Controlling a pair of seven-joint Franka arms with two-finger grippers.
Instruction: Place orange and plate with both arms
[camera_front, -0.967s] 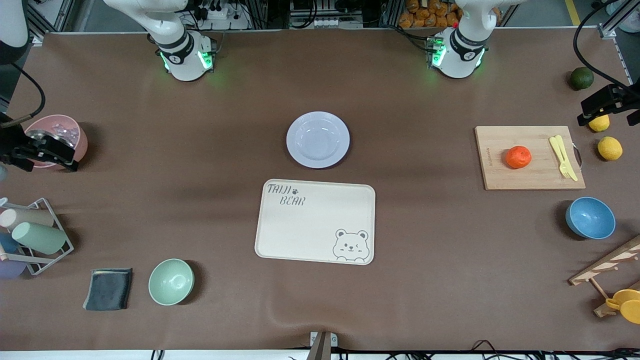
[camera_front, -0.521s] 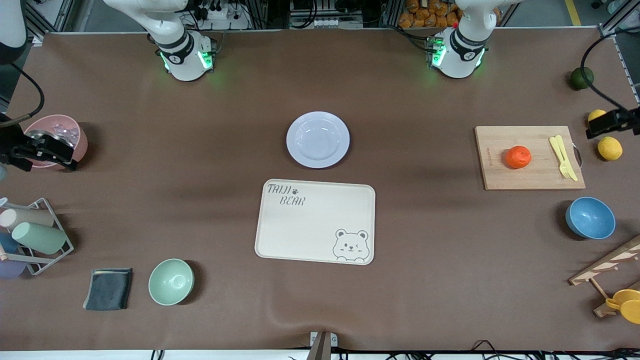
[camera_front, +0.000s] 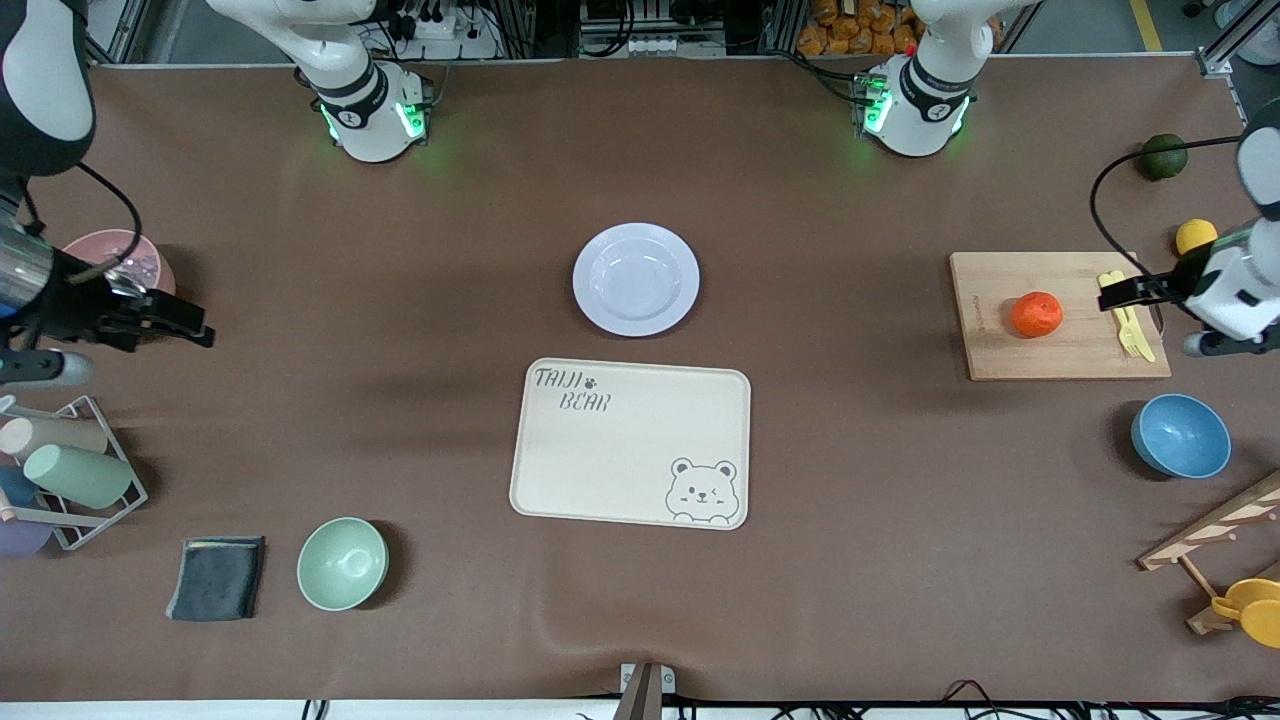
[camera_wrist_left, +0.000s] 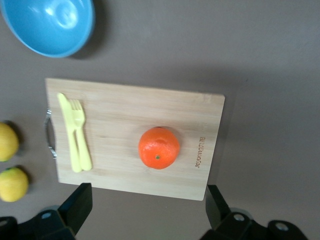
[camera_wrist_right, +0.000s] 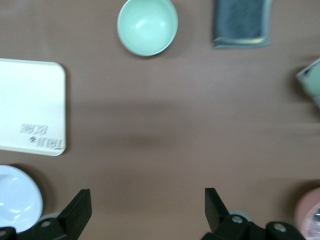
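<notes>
We find the small red-orange orange (camera_front: 1037, 314) resting on the bamboo cutting board (camera_front: 1000, 345), the left gripper (camera_front: 1130, 291) over that board, fingers apart. The round lavender-white plate (camera_front: 636, 279) lies mid-table; the right gripper (camera_front: 175, 325), fingers apart, hangs beside the pink bowl (camera_front: 105, 247).

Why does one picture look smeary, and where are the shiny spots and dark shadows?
Right wrist view: soft all over, the rack corner most streaked. Left wrist view: sharp; the blue bowl has a bright glare patch and the orange a faint shadow on the cutting board. Front view: even light, with a dark shadow beside the green bowl.
</notes>
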